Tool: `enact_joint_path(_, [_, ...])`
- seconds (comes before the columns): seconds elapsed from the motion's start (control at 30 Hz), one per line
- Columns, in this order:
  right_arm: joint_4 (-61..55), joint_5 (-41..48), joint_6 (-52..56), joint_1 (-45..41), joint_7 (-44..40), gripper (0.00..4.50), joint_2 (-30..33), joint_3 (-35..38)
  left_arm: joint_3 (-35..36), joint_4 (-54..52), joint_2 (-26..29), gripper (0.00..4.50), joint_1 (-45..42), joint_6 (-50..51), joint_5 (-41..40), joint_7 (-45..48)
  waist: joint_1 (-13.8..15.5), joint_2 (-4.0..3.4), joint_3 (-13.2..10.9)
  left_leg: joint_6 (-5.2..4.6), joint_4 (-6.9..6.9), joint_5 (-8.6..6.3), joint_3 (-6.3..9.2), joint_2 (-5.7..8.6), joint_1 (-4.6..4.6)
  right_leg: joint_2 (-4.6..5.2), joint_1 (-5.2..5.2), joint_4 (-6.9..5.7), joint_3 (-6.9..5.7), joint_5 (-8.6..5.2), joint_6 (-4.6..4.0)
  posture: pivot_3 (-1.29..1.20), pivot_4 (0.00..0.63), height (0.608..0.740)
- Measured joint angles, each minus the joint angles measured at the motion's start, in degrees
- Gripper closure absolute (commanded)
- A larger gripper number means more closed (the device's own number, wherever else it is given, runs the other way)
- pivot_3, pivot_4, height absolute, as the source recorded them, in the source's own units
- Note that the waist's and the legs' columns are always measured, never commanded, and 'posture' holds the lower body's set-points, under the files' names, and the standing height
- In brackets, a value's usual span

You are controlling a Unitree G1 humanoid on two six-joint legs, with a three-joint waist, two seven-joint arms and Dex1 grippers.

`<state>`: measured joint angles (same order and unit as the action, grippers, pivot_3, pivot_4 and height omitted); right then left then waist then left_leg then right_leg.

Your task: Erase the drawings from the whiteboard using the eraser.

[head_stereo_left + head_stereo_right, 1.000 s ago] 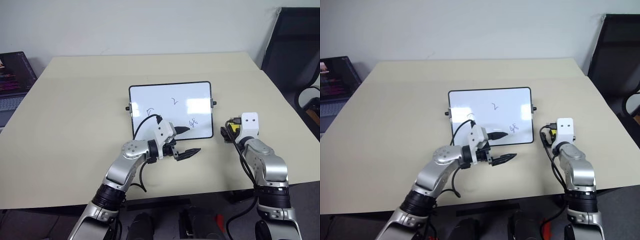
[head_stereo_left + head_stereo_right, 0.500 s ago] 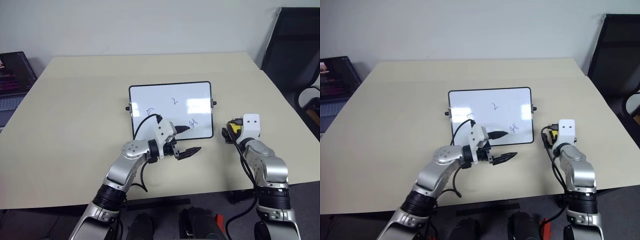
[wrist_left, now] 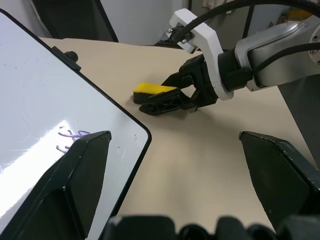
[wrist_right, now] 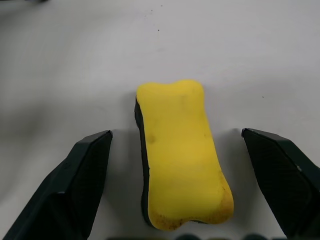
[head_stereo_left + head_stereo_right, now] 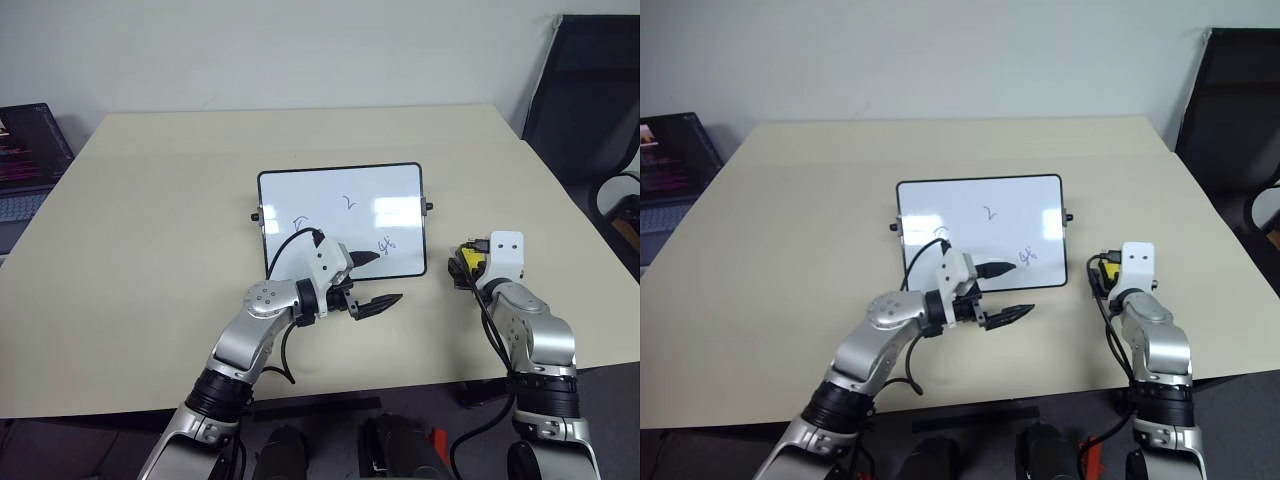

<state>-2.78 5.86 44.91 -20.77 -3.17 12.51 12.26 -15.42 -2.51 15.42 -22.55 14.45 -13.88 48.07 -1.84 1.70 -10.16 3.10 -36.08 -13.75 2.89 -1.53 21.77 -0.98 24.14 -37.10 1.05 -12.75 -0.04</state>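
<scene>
Right claw (image 4: pixel 177 145) wide around the eraser (image 4: pixel 180 150) (yellow, untouched).

The right hand (image 3: pixel 159 102) straddles the eraser (image 3: pixel 152 89) beside the whiteboard (image 3: pixel 45 100) corner, fingers spread.

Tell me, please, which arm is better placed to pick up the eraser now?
The right. The right gripper is open with the eraser lying on the table between its fingers. The left gripper hangs over the near edge of the whiteboard, apart from the eraser.
</scene>
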Motion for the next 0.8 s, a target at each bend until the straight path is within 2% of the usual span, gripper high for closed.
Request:
enact_joint_path(0.17, [0.95, 0.00, -0.75, -0.45, 0.45, 0.05, 0.00, 0.09, 0.00, -0.59, 0.00, 0.00, 0.09, 0.08, 0.00, -0.02, 0.00, 0.00, 0.00, 0.00, 0.00, 0.00, 0.00, 0.00, 0.00, 0.00, 0.00, 0.00, 0.00, 0.00, 0.00, 0.00, 0.150, 0.740])
enact_joint_path(0.23, [1.03, 0.03, -0.83, -0.51, 0.69, 0.41, 0.00, 0.13, 0.00, -0.72, -0.02, 0.00, 0.10, 0.10, 0.00, -0.08, 0.00, 0.00, 0.00, 0.00, 0.00, 0.00, 0.00, 0.00, 0.00, 0.00, 0.00, 0.00, 0.00, 0.00, 0.00, 0.00, 0.150, 0.740])
enact_joint_path(0.33, [1.28, 0.07, -0.89, -0.67, 0.78, 1.24, 0.00, 0.17, 0.00, -0.80, -0.05, 0.00, 0.10, 0.11, 0.01, -0.18, 0.00, 0.00, 0.00, 0.00, 0.00, 0.00, 0.00, 0.00, 0.00, 0.00, 0.00, 0.01, 0.00, 0.00, 0.00, 0.00, 0.150, 0.740])
enact_joint_path(0.37, [1.36, 0.14, -1.00, -0.74, 0.78, 1.77, -0.01, 0.17, 0.00, -0.81, -0.05, 0.00, 0.10, 0.11, 0.01, -0.22, 0.00, 0.00, 0.00, 0.00, 0.00, 0.00, 0.00, 0.00, 0.00, 0.00, 0.00, 0.01, 0.00, 0.00, 0.00, 0.00, 0.150, 0.740])
enact_joint_path(0.4, [1.41, 0.14, -1.00, -0.78, 0.81, 1.97, -0.01, 0.18, 0.00, -0.85, -0.05, 0.00, 0.10, 0.12, 0.01, -0.23, 0.01, 0.00, 0.00, 0.00, 0.00, 0.00, 0.00, 0.00, 0.00, 0.00, 0.00, 0.01, 0.00, 0.00, 0.00, 0.00, 0.150, 0.740])
enact_joint_path(0.47, [1.45, 0.15, -1.00, -0.86, 0.85, 2.78, -0.01, 0.18, 0.00, -1.20, -0.06, 0.00, 0.23, 0.14, 0.01, -0.42, 0.00, 0.00, 0.00, 0.00, 0.00, 0.00, 0.00, 0.00, 0.00, 0.00, 0.00, 0.01, 0.01, 0.00, 0.00, 0.00, 0.150, 0.740])
enact_joint_path(0.53, [1.46, 0.14, -1.00, -1.02, 0.89, 3.22, -0.01, 0.17, -0.01, -1.42, -0.11, 0.00, 0.46, 0.16, 0.01, -0.64, 0.00, 0.00, 0.00, 0.00, 0.00, 0.00, 0.00, 0.00, 0.00, 0.00, 0.00, 0.01, 0.00, 0.00, 0.00, 0.00, 0.150, 0.740])
enact_joint_path(0.8, [1.48, 0.09, -0.99, -1.82, 0.98, 3.22, -0.01, 0.15, -0.01, -1.42, -0.16, 0.00, 0.50, 0.22, 0.01, -1.22, 0.00, 0.00, 0.00, 0.00, 0.00, 0.00, 0.00, 0.00, 0.00, 0.00, 0.01, 0.01, 0.00, 0.00, 0.00, 0.00, 0.150, 0.740])
